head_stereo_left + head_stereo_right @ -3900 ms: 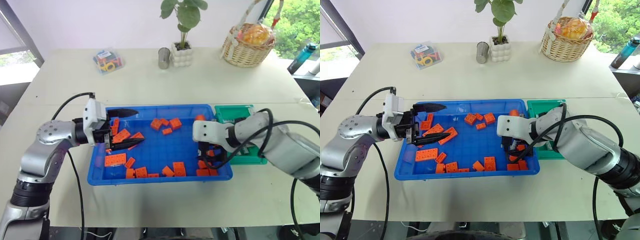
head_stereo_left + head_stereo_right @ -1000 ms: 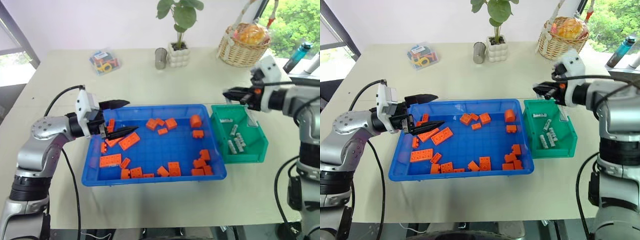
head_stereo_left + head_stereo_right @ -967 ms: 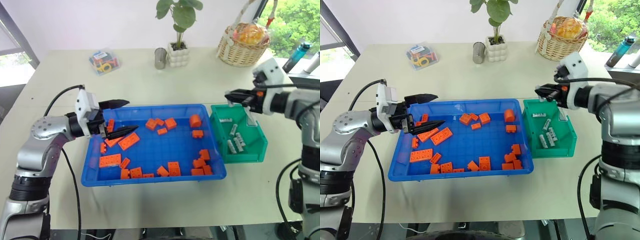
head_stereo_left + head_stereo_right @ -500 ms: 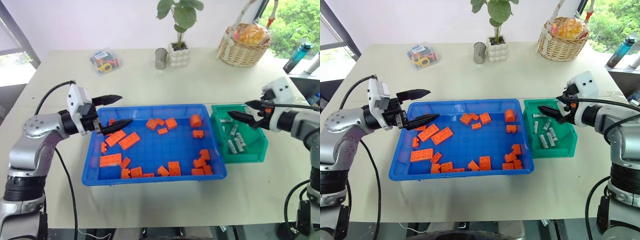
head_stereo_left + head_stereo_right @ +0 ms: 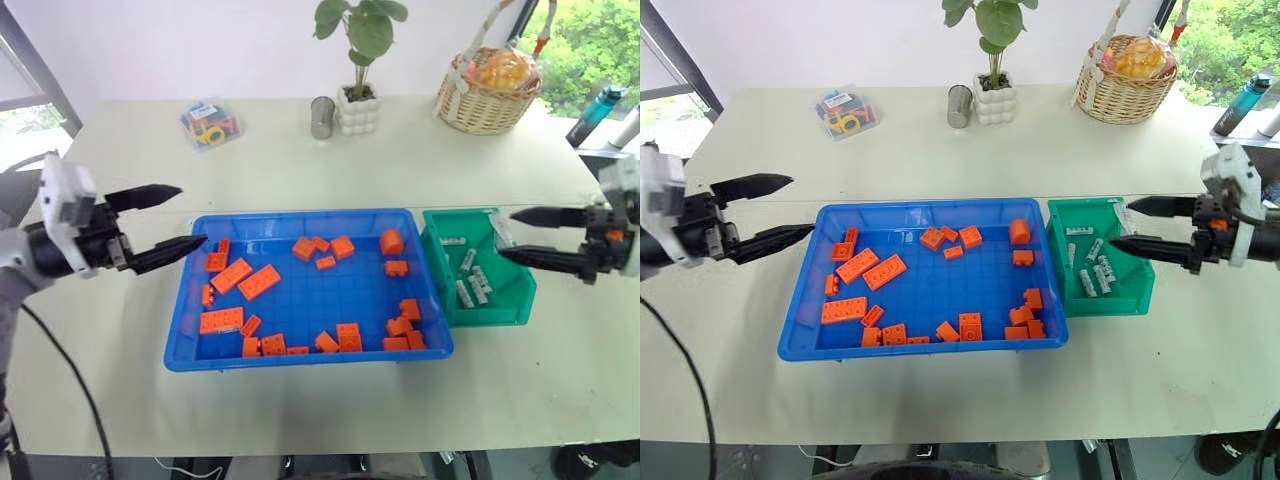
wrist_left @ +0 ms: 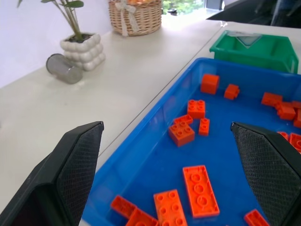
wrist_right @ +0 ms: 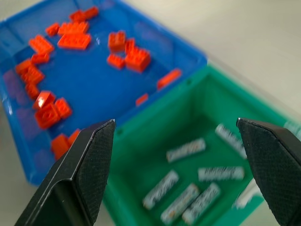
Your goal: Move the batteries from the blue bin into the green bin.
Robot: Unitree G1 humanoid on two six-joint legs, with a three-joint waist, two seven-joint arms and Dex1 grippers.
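Several batteries are seen lying in the green bin; only orange bricks are seen in the blue bin, so the task is judged essentially complete. The left gripper and right gripper are held apart and empty, left and right of the bins.

The left gripper has two long black fingers that taper to points, mounted on a dark wrist block beneath a white boxy housing. A black cable runs down from the grey arm behind it. The right gripper matches it: two slim black pointed fingers, a white housing on top, and a small red mark on the dark wrist. Seen up close, the finger pads are matte black with a fine cross-hatched texture.
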